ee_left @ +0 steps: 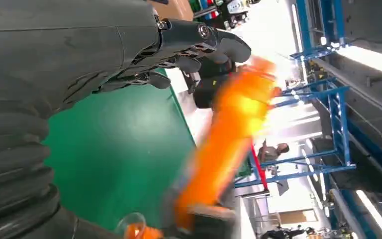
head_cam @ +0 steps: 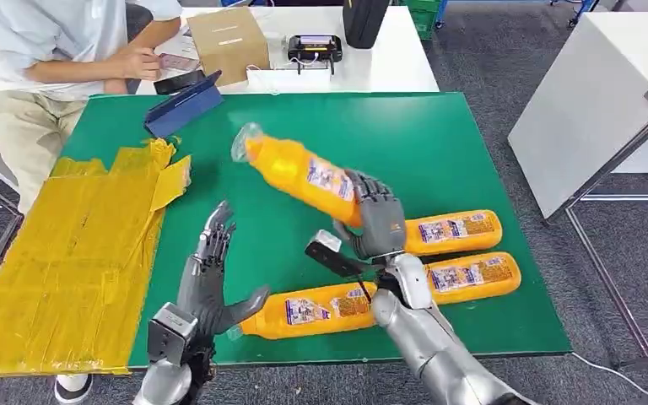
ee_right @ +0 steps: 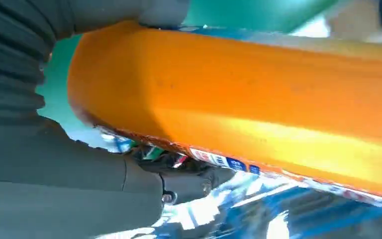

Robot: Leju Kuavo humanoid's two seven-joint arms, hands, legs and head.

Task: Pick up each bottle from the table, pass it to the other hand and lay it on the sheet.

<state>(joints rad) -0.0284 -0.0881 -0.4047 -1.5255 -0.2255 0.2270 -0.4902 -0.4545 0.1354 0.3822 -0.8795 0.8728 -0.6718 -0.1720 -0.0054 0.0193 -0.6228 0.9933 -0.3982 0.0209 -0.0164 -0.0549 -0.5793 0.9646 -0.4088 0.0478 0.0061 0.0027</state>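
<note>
A crinkled yellow sheet [head_cam: 76, 261] is lying over the left end of the green worktop [head_cam: 422, 143], with no bottle on it yet. A seated person [head_cam: 59, 59] is resting a hand beside a cardboard box [head_cam: 228, 42] at the far left corner, near a blue folder [head_cam: 184, 106]. The robot's left hand [head_cam: 211, 278] is hovering just right of the sheet, its fingers [head_cam: 218, 226] spread wide and holding nothing, thumb pointing toward the nearest lying bottle [head_cam: 304, 310] but not touching it. Above the middle of the worktop, the right hand [head_cam: 375, 221] is gripping the lifted orange bottle [head_cam: 299, 173] around its lower body, its fingers wrapped over the label; the bottle is tilting, its clear cap end aimed up and left toward the sheet. In the right wrist view the orange body [ee_right: 258, 104] is pressing close against the hand's grey thumb. To the right, two more bottles [head_cam: 451, 230] [head_cam: 471, 277] are lying side by side on the green surface, labels up. A white table [head_cam: 591, 93] is standing well apart at the right.
</note>
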